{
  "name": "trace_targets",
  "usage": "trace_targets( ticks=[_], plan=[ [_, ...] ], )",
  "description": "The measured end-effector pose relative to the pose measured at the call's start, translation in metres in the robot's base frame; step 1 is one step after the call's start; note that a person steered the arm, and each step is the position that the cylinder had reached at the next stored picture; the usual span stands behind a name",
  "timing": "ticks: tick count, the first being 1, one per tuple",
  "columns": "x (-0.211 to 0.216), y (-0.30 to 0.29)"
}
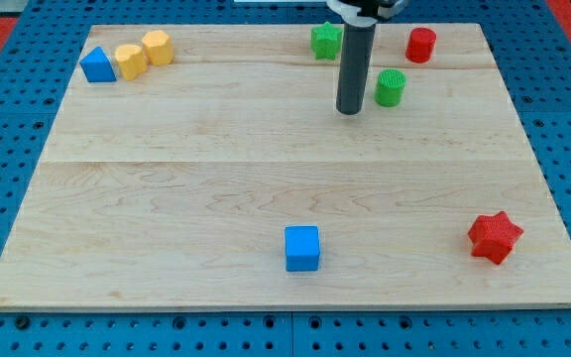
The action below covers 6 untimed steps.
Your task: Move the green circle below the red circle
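Observation:
The green circle [391, 87] is a short green cylinder near the view's top, right of centre. The red circle [420, 45] stands above it and a little to its right, close to the board's top edge. My tip [350, 111] is just left of the green circle and slightly lower, with a small gap between them. The dark rod rises from the tip toward the view's top.
A green star-like block [326, 40] sits by the top edge left of the rod. A blue triangle [97, 65] and two yellow blocks [131, 60] [158, 48] are at top left. A blue cube [302, 248] is at bottom centre, a red star [494, 237] at bottom right.

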<state>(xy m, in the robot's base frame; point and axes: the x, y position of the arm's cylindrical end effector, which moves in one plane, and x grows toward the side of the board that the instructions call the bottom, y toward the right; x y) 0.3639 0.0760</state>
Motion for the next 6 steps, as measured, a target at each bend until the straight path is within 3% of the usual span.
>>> trace_targets(
  ticks=[3, 6],
  plan=[
    [-0.015, 0.003],
    [-0.023, 0.055]
  ],
)
